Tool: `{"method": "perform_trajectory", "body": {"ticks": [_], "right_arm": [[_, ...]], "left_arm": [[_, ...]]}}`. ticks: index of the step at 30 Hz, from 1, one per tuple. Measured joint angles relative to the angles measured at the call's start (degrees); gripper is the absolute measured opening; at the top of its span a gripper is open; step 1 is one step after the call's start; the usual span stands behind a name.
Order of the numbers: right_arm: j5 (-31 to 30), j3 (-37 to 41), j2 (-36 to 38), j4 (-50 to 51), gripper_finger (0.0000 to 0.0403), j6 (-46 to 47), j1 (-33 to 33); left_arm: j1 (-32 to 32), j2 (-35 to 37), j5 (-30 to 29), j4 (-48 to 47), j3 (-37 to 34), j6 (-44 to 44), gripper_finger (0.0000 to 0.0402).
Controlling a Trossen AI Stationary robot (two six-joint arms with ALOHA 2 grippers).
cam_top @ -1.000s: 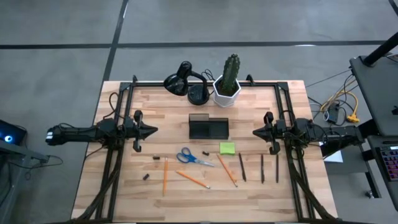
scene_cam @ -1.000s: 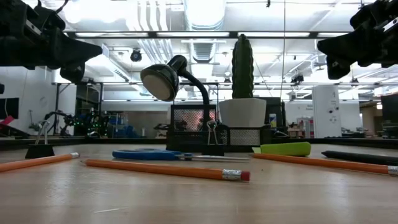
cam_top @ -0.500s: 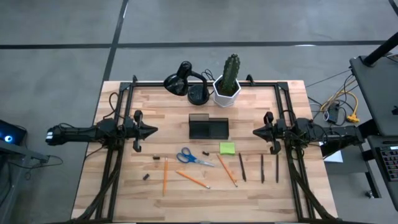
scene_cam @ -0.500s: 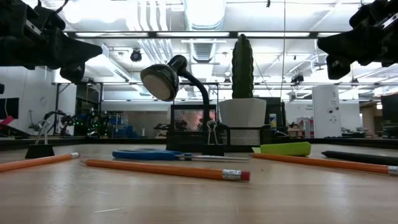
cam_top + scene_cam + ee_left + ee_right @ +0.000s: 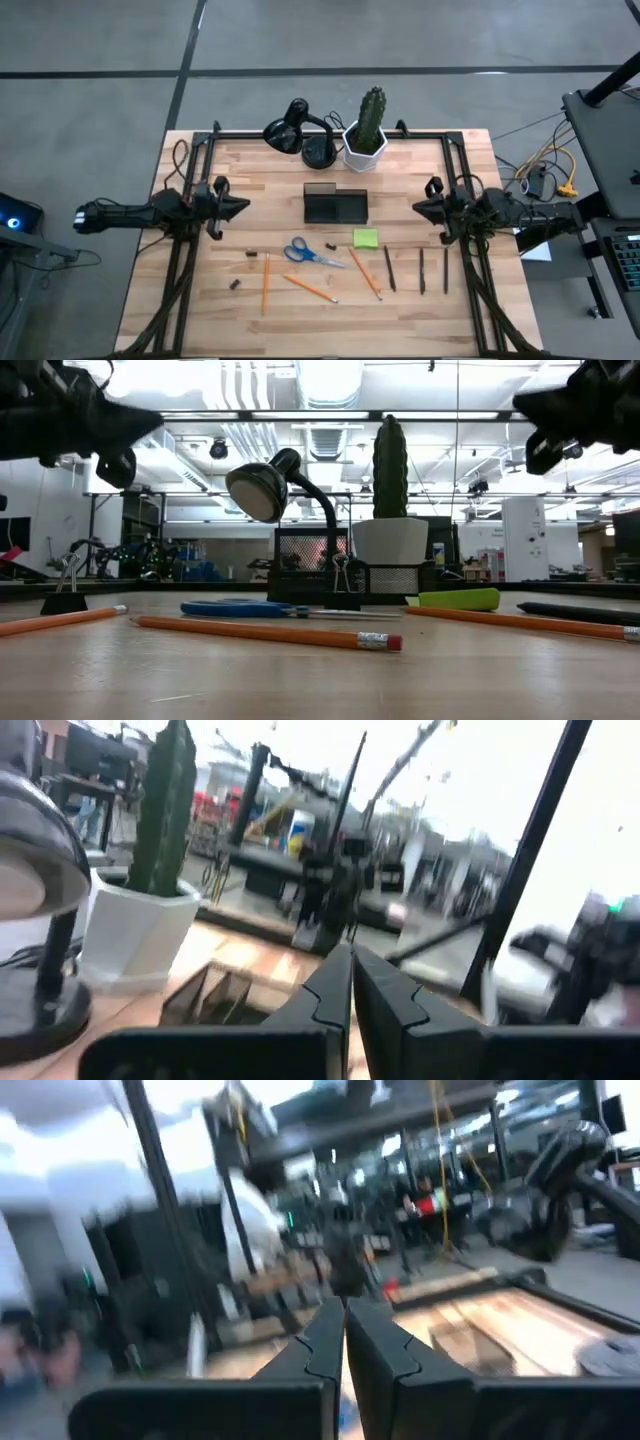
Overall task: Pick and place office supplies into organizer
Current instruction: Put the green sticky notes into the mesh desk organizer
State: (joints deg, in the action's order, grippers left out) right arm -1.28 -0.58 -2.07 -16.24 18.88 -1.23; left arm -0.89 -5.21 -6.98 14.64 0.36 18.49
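We see both arms hovering at mid-frame edges, left gripper point(image 5: 240, 207) and right gripper point(image 5: 418, 208) both closed, holding nothing. We judge the right should open wide above a pen point(image 5: 389, 268), aligning its fingers across the shaft before descending

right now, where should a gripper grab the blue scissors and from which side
Probably from straight above, closing across the narrow metal blades just past the pivot. The scissors lie flat on the table, closed, blue handles toward the left arm and tips toward the sticky-note pad. The handle loops are wide and flat, so the slim blade section suits two fingers better.
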Motion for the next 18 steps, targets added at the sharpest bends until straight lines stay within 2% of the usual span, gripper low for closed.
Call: {"method": "perform_trajectory", "body": {"ticks": [5,9,13,18], "right_arm": [[-10.28,0.0,0.02,-6.77,0.0009,9.13,0.0],[-15.4,0.0,0.0,-7.83,0.0009,12.43,0.0],[-14.71,-0.06,0.0,-7.95,0.0011,13.99,-0.02],[-13.92,-2.96,-1.44,-7.61,0.0036,9.95,0.0]], "left_arm": [[0.0,0.02,-0.97,6.17,0.0,12.3,0.0],[0.0,0.0,-4.58,11.7,0.0,11.55,0.0],[0.0,-0.37,-10.73,15.89,0.0,10.05,0.0005],[0.0,-1.47,-11.15,16.83,1.14,6.42,0.0055]]}}
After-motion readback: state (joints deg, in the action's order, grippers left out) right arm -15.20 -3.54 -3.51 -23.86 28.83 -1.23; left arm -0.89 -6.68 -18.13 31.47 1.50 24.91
